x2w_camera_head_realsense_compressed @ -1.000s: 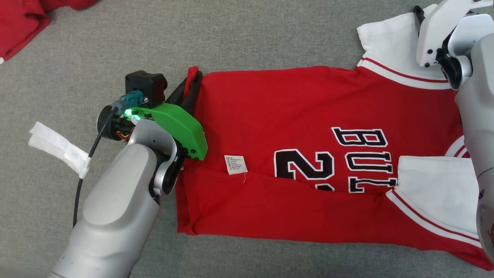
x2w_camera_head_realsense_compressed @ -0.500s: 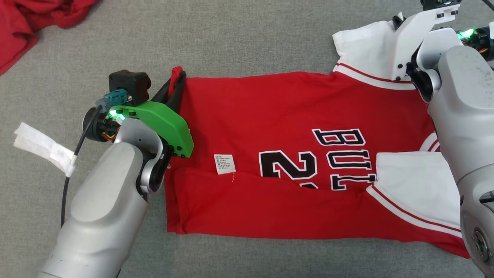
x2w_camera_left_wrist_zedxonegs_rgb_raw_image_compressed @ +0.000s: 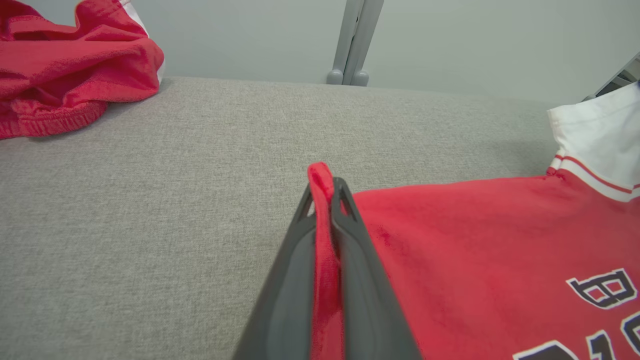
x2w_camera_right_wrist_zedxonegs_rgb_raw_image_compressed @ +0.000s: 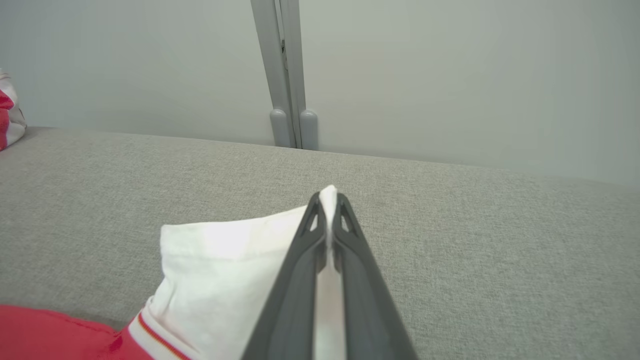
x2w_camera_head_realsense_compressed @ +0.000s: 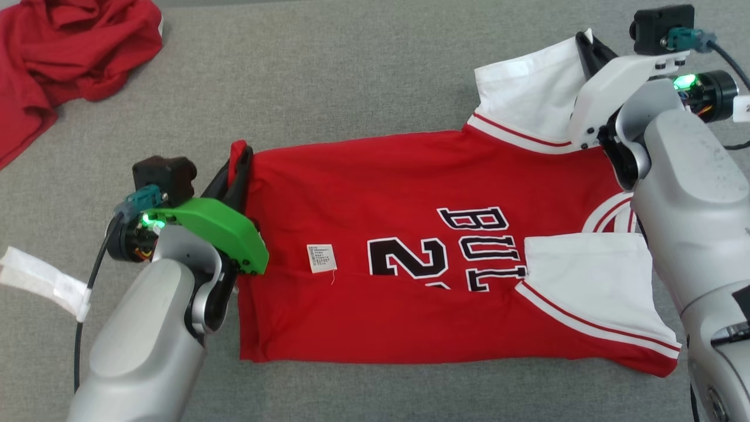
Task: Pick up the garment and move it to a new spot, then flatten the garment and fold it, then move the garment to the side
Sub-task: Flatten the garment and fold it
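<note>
Two grippers are clamped on one red jersey with white sleeves (x2w_camera_head_realsense_compressed: 381, 199): left gripper (x2w_camera_head_realsense_compressed: 240, 153) on a hem corner, right gripper (x2w_camera_head_realsense_compressed: 583, 41) on one sleeve (x2w_camera_head_realsense_compressed: 527, 99); one crumpled red cloth (x2w_camera_head_realsense_compressed: 70, 53) lies apart.

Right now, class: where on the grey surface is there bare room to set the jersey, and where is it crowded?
Bare: grey surface beyond the jersey, between crumpled red clothes and white sleeve. Crowded: beside the left gripper and white strip, and around the right gripper, both shut on cloth.
</note>
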`<state>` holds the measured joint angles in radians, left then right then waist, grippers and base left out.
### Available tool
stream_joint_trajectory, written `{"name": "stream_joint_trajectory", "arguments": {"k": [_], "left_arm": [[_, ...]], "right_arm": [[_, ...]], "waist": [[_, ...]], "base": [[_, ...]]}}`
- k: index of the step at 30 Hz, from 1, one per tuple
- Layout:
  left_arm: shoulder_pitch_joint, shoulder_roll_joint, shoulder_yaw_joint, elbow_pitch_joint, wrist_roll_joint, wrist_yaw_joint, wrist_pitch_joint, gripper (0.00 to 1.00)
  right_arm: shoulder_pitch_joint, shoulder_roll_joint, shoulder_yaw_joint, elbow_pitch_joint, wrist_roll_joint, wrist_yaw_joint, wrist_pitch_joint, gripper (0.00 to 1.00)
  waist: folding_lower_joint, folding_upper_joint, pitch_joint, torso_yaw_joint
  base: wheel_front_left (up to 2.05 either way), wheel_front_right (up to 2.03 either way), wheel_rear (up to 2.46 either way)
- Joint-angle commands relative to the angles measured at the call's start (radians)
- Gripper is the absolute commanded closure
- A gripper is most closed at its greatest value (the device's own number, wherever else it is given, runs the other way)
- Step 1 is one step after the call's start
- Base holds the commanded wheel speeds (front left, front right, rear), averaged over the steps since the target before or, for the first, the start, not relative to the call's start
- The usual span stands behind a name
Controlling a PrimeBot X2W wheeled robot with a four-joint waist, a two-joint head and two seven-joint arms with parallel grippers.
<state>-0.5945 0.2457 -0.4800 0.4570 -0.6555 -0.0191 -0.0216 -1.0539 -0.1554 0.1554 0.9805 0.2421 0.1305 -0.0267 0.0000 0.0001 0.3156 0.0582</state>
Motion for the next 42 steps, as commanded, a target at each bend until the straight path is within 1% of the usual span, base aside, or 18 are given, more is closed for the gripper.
{"name": "stream_joint_trajectory", "arguments": {"k": [1, 5, 7, 10, 13, 16, 19, 21, 23, 24, 25, 26, 27, 28, 32, 37, 42], "left_arm": [[0.039, 0.014, 0.005, -0.015, -0.009, 0.001, -0.011, 1.0], [0.137, 0.028, 0.009, -0.086, -0.018, 0.017, -0.04, 1.0], [0.191, 0.033, 0.009, -0.129, -0.024, 0.028, -0.055, 1.0], [0.269, 0.036, 0.012, -0.193, -0.034, 0.05, -0.071, 1.0], [0.342, 0.036, 0.016, -0.252, -0.048, 0.073, -0.083, 1.0], [0.407, 0.034, 0.026, -0.298, -0.066, 0.094, -0.094, 1.0], [0.459, 0.036, 0.033, -0.318, -0.075, 0.108, -0.106, 1.0], [0.483, 0.032, 0.032, -0.319, -0.084, 0.109, -0.113, 1.0], [0.498, 0.029, 0.03, -0.309, -0.089, 0.103, -0.122, 1.0], [0.504, 0.028, 0.027, -0.305, -0.088, 0.099, -0.124, 0.97], [0.512, 0.024, 0.022, -0.3, -0.089, 0.097, -0.131, 0.89], [0.518, 0.02, 0.022, -0.297, -0.094, 0.094, -0.135, 0.33], [0.524, 0.019, 0.024, -0.295, -0.098, 0.092, -0.144, 0.0], [0.53, 0.017, 0.026, -0.292, -0.102, 0.091, -0.149, 0.0], [0.555, 0.015, 0.049, -0.3, -0.11, 0.096, -0.184, 0.0], [0.585, 0.02, 0.097, -0.311, -0.095, 0.12, -0.222, 0.0], [0.595, 0.011, 0.123, -0.312, -0.068, 0.135, -0.236, 0.0]], "right_arm": [[0.042, -0.01, 0.016, -0.025, 0.019, 0.0, -0.021, 1.0], [0.163, -0.029, 0.052, -0.131, 0.08, 0.0, -0.058, 1.0], [0.235, -0.043, 0.052, -0.197, 0.109, 0.0, -0.064, 1.0], [0.35, -0.061, 0.035, -0.302, 0.128, 0.0, -0.06, 1.0], [0.473, -0.061, -0.004, -0.416, 0.134, 0.0, -0.044, 1.0], [0.598, -0.043, -0.061, -0.542, 0.116, 0.0, -0.012, 1.0], [0.711, -0.007, -0.117, -0.657, 0.09, 0.0, 0.029, 1.0], [0.768, 0.023, -0.147, -0.713, 0.08, 0.0, 0.059, 1.0], [0.81, 0.037, -0.172, -0.75, 0.054, 0.0, 0.08, 1.0], [0.825, 0.045, -0.18, -0.762, 0.043, 0.0, 0.085, 1.0], [0.843, 0.057, -0.194, -0.774, 0.035, 0.0, 0.086, 0.89], [0.855, 0.065, -0.202, -0.78, 0.028, 0.0, 0.09, 0.72], [0.869, 0.071, -0.21, -0.788, 0.02, 0.0, 0.093, 0.46], [0.879, 0.076, -0.22, -0.794, 0.017, 0.0, 0.093, 0.0], [0.927, 0.093, -0.256, -0.815, 0.012, 0.0, 0.098, 0.0], [0.977, 0.1, -0.301, -0.847, -0.002, 0.0, 0.109, 0.0], [0.989, 0.102, -0.319, -0.856, -0.033, 0.0, 0.128, 0.0]], "waist": [[0.0, -0.0001, -0.049, -0.036], [0.0, -0.0001, -0.082, -0.05], [0.0, -0.0001, -0.095, -0.053], [0.0, -0.0001, -0.111, -0.057], [0.0, -0.0001, -0.123, -0.06], [0.0, -0.0001, -0.132, -0.063], [0.0, -0.0001, -0.139, -0.067], [0.0, -0.0001, -0.141, -0.072], [0.0, -0.0001, -0.142, -0.075], [0.0, -0.0001, -0.143, -0.076], [0.0, -0.0001, -0.144, -0.078], [0.0, -0.0001, -0.145, -0.078], [0.0, -0.0001, -0.146, -0.078], [0.0, -0.0001, -0.148, -0.078], [0.0, -0.0001, -0.156, -0.073], [0.0, -0.0001, -0.176, -0.064], [0.0, -0.0001, -0.196, -0.058]], "base": [[0.0, 0.0, 0.0], [0.0, 0.0, 0.0], [0.0, 0.0, 0.0], [0.0, 0.0, 0.0], [0.0, 0.0, 0.0], [0.0, 0.0, 0.0], [0.0, 0.0, 0.0], [0.0, 0.0, 0.0], [0.0, 0.0, 0.0], [0.0, 0.0, 0.0], [0.0, 0.0, 0.0], [0.0, 0.0, 0.0], [0.0, 0.0, 0.0], [0.0, 0.0, 0.0], [0.0, 0.0, 0.0], [0.0, 0.0, 0.0], [0.0, 0.0, 0.0]]}}
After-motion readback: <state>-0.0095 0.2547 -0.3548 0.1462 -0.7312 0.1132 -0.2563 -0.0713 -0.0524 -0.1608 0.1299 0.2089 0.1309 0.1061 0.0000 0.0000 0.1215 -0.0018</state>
